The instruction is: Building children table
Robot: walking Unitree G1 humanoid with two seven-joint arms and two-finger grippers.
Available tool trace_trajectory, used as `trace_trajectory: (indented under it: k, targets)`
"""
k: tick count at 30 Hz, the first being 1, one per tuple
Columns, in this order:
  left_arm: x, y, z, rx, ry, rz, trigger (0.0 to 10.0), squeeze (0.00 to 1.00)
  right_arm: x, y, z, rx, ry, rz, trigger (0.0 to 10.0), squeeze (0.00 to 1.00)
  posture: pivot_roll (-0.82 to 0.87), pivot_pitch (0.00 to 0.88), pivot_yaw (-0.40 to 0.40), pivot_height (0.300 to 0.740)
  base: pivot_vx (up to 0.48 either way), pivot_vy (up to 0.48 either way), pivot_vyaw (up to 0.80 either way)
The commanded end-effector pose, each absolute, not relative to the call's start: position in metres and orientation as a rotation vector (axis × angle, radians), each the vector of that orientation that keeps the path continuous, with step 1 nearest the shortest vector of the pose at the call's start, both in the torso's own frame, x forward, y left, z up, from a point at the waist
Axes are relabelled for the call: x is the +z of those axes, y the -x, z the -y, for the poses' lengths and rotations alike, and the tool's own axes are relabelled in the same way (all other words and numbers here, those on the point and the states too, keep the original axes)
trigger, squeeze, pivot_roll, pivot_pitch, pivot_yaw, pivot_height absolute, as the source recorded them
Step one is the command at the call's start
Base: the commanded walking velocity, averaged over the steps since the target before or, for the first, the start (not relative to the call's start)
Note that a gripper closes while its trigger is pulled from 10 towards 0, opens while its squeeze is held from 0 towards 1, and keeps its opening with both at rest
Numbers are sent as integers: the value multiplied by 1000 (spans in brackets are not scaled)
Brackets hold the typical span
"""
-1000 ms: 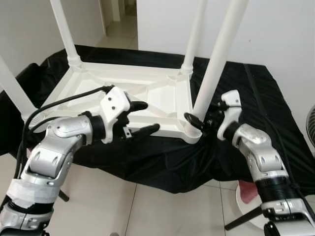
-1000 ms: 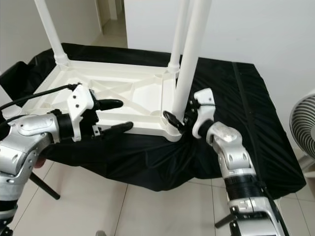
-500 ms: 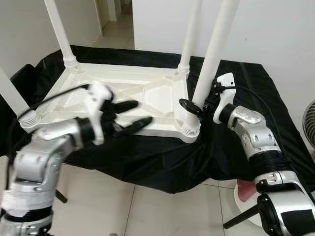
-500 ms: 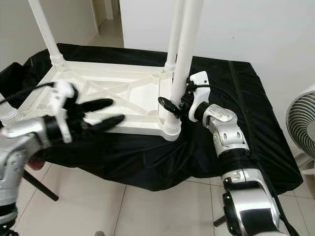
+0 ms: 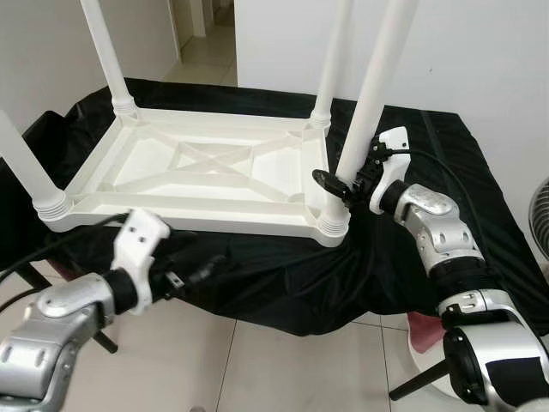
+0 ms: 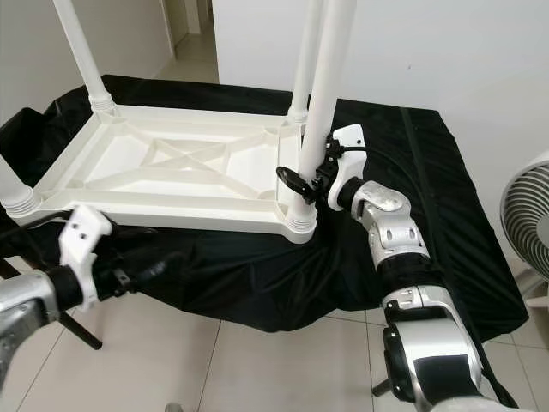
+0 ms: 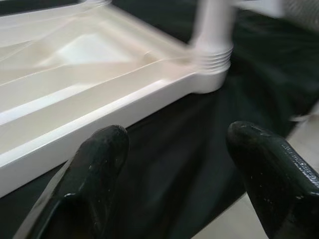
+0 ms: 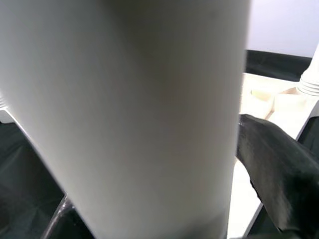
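Note:
A white plastic children's table (image 5: 206, 163) lies upside down on a black cloth (image 5: 283, 283), its legs pointing up. My right gripper (image 5: 341, 182) is shut on the near right leg (image 5: 369, 103), a little above its ribbed base. One black finger (image 5: 326, 180) shows on the leg's left side, and in the right wrist view the leg (image 8: 149, 99) sits between both fingers. My left gripper (image 5: 196, 259) hangs open and holds nothing. It is low in front of the table's front edge, over the draped cloth. The left wrist view looks past its spread fingers (image 7: 99, 164) at that edge.
The cloth hangs down over the near side above the tiled floor (image 5: 283, 360). A fan (image 6: 525, 223) stands at the far right. A red and white object (image 5: 426, 335) and a black stand leg (image 5: 420, 382) sit on the floor beneath my right arm. A white wall rises behind.
My left gripper has dropped from above the table's underside down and back to in front of its front edge. The right gripper slid up the leg, then held.

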State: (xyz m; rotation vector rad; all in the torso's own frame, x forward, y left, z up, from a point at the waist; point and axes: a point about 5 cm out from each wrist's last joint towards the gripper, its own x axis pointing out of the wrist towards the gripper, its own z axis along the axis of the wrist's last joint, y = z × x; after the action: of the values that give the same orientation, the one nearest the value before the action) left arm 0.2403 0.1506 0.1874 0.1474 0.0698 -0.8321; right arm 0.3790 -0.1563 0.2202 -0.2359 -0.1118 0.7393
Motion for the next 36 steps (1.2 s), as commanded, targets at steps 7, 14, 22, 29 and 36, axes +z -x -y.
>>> trace_trajectory:
  k: [7, 14, 22, 29, 36]
  targets:
    - [210, -251, -122, -775, -178, 82, 10000, 0, 222, -381, 147, 780, 253, 119, 10000, 0, -31, 49, 2, 740, 0, 0, 0]
    - [218, -244, -111, -800, -231, 149, 10000, 0, 217, -383, 149, 783, 252, 107, 10000, 0, -31, 51, 3, 740, 0, 0, 0]
    - [215, -236, -111, -847, -269, 134, 10000, 0, 219, -384, 150, 881, 258, 59, 10000, 0, -24, 49, 6, 740, 0, 0, 0]
    - [214, -235, -109, -845, -278, 135, 10000, 0, 212, -379, 145, 1044, 274, -20, 6549, 0, -8, 51, 2, 740, 0, 0, 0]
    - [212, -236, -109, -827, -280, 129, 10000, 0, 208, -381, 149, 1023, 262, -39, 0, 0, -5, 51, 1, 740, 0, 0, 0]
